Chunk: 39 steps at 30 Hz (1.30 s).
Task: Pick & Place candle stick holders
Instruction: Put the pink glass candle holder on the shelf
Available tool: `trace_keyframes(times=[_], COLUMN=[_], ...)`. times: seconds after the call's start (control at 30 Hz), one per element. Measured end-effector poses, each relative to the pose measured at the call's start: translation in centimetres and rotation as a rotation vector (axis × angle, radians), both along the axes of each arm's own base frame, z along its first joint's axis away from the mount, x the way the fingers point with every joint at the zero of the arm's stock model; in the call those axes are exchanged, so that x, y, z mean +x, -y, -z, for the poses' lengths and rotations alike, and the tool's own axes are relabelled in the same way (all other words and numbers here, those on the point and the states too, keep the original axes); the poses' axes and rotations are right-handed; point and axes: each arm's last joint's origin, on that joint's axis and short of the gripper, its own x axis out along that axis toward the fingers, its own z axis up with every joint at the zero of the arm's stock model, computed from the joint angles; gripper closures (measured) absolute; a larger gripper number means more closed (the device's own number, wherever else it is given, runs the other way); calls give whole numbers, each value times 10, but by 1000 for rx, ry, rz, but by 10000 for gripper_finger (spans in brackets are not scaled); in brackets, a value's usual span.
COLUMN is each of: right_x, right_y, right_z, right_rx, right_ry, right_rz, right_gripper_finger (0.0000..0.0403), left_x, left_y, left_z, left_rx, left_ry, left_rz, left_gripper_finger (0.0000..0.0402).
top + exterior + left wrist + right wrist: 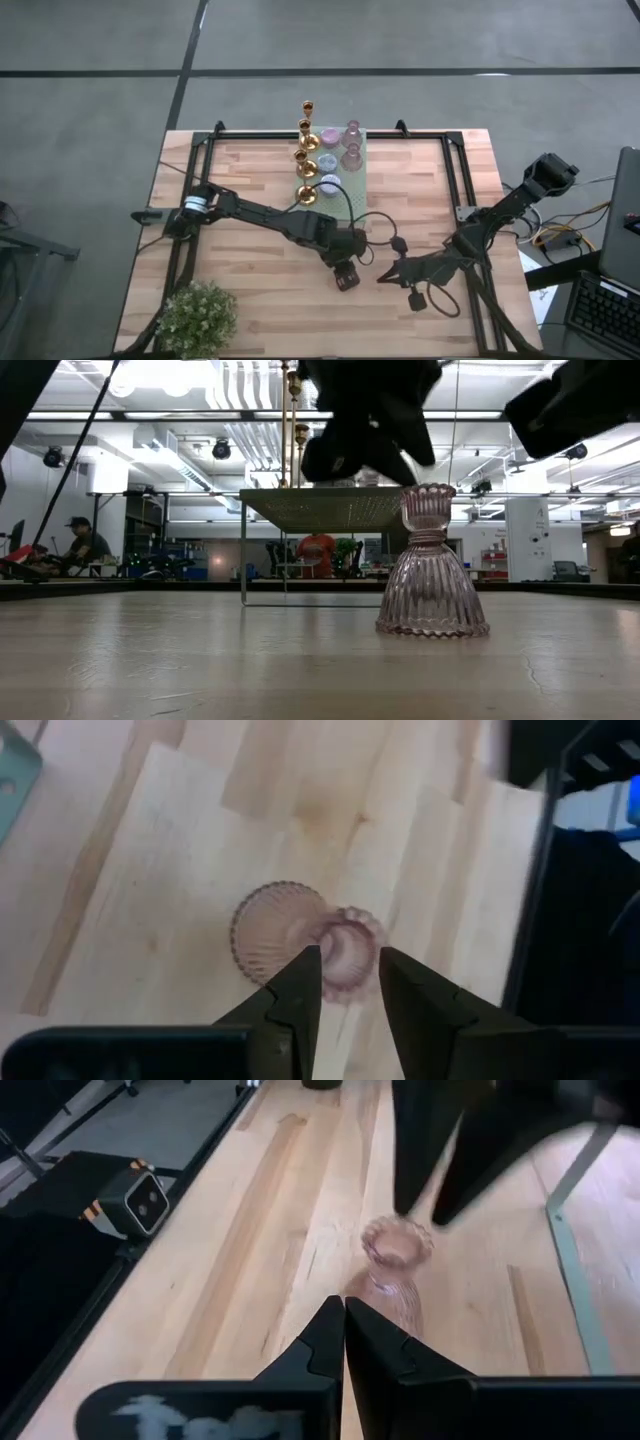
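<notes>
**Pink holder standing alone a little toward the front from the table's middle, left gripper poised just above it**

A pink ribbed glass holder (431, 565) is standing upright on the wooden table (250, 310), a little toward the front from the table's middle, well apart from the rest. The left gripper (349, 982) is hanging directly above its cup, fingers spread a little and not touching the glass, as the low view shows a gap beneath them. The right gripper (345, 1330) is waiting just beside it at 3 o'clock, its fingers pressed together and holding nothing.

At 12 o'clock, on the pale green pad (361, 180), the other holders are grouped: gold candlesticks (306, 150) in a line along the pad's 9 o'clock side, with pink holders (351, 145) and a pale-blue one (329, 185) alongside.

Judging by the pose, the step in hand is either the release of this holder or the start of gripping it; the pictures alone cannot settle which. If a grip is coming, the left fingers will be needing to drop straight down around the narrow neck under the scalloped cup, centred, since the glass is slick and a sideways nudge could be tipping it.
</notes>
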Motion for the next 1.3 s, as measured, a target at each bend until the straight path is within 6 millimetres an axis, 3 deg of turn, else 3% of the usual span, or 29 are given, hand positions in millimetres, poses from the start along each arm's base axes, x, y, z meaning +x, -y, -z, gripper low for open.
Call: trace_keyframes(times=[0.33, 0.5, 0.63, 0.87, 1.07, 1.3], right_x=[-2, -3, -5, -4, -3, -2], right_y=[2, 3, 4, 4, 6, 8], right_z=[5, 8, 11, 11, 11, 11], right_rx=[25, 44, 68, 114, 120, 115], right_ry=[-13, -26, -33, 19, 16, 25], right_rz=[21, 36, 50, 50, 67, 100], right_gripper_finger=[394, 394, 394, 394, 367, 268], left_x=[-25, -45, -61, -102, -152, -205], left_y=[20, 38, 52, 65, 43, 15], left_z=[-43, -60, -55, -44, -22, 9], left_rx=[198, 298, 315, 306, 311, 334], left_ry=[138, 222, 296, 585, 728, 848], left_rz=[15, 28, 39, 161, 169, 116], left_gripper_finger=[315, 352, 394, 395, 395, 393])
